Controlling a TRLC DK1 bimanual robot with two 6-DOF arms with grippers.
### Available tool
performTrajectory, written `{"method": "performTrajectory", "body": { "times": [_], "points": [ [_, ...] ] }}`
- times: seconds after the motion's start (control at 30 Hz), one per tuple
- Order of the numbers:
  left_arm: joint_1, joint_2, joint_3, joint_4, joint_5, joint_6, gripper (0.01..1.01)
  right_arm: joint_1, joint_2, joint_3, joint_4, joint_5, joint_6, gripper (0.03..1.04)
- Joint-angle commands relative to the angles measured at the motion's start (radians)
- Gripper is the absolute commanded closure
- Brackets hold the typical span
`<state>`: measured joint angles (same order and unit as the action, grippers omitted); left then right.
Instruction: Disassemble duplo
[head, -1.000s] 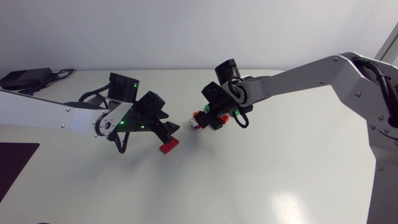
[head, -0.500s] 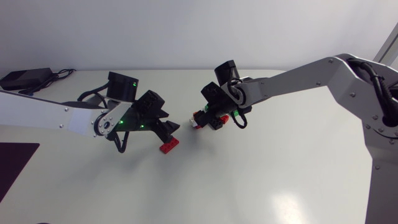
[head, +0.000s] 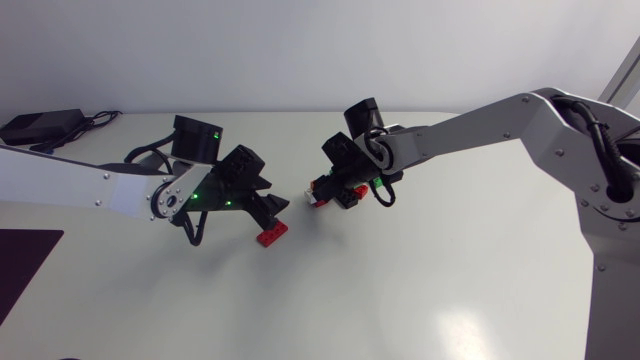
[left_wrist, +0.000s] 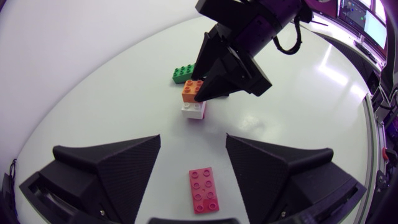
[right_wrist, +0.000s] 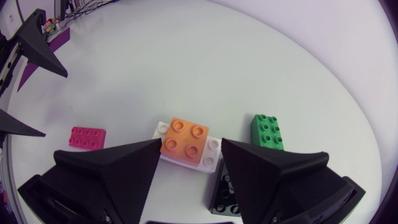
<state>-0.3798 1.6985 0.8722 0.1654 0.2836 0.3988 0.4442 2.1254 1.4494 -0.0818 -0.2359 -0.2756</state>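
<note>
In the head view both arms meet above the middle of the white worktop (head: 430, 290). The left claw (head: 271, 208), coming in from the left edge, hangs released: its fingers (left_wrist: 118, 165) stand wide apart. A red brick (left_wrist: 204, 190) lies flat on the worktop below them, clear of both.

The right claw (head: 329, 190), coming in from the right edge, sits just right of centre, low over a small stack. The stack is an orange brick (right_wrist: 184, 138) pressed onto a longer white brick (right_wrist: 212, 154). In the left wrist view the claw's tip meets the orange brick's side. Whether the claw is clenched on the stack or only set around it I cannot tell.

A green brick (right_wrist: 267, 130) stands just beyond the stack, apart from it. A black brick (right_wrist: 224, 190) lies under the right claw, close against the white one.
</note>
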Motion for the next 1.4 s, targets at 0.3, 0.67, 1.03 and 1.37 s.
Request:
{"method": "performTrajectory", "body": {
  "times": [0.3, 0.67, 1.03, 1.37],
  "points": [
    [-0.007, -0.033, -0.032, 0.010, 0.008, -0.008, 0.287, 0.005, 0.042, 0.011, 0.045, -0.005, 0.019, 0.49],
    [-0.008, -0.043, -0.036, 0.010, 0.014, -0.008, 0.287, 0.002, 0.042, 0.011, 0.045, -0.009, 0.018, 0.63],
    [-0.008, -0.045, -0.038, 0.010, 0.014, -0.008, 0.287, -0.006, 0.027, 0.003, 0.045, -0.028, 0.021, 0.71],
    [-0.005, -0.045, -0.036, 0.011, 0.014, -0.008, 0.287, -0.012, -0.010, -0.018, 0.048, -0.075, 0.021, 0.72]
  ]
}}
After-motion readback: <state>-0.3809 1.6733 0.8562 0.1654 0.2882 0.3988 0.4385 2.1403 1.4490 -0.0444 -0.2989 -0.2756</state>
